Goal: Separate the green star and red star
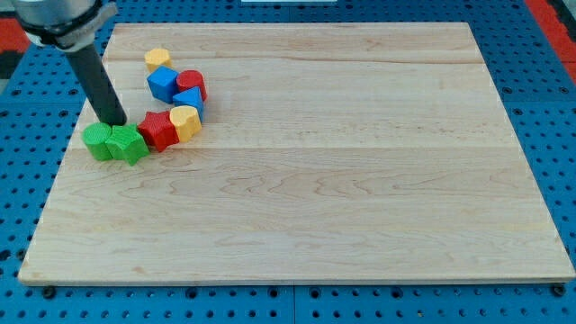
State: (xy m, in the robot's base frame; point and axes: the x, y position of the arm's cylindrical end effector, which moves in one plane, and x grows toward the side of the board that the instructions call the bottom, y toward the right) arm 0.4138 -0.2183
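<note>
Camera view, only one available. The counter (360,180) is a pale wooden board on a blue perforated base. All blocks sit bunched near its top-left corner; nothing lies elsewhere on it.

The arm ends in a dark rod coming down from the view's top-left. Its lower end, the tip (118,121), rests just behind the green pair, at the seam between the green block (97,141) nearest the counter's left edge and the green star (129,143). There are no fingers on this rig, so spread or pinched does not apply; the rod touches or nearly touches the green blocks and holds nothing.

Judgement on placement: with the tip on the far side of the green star, a push toward the counter's bottom edge would carry the star away from its red neighbour. Contact near the seam may drag the other green block along too.

Task objects: the green star is bright green, lobed, lying flat. The red star (157,130) sits immediately to its right, touching or nearly so, still unseparated. A yellow heart-like block (184,121) presses against the red star's right side.

Further toward the top edge: a blue block (191,100), a red block (192,83), a blue cube (162,83), and a yellow block (157,59).
</note>
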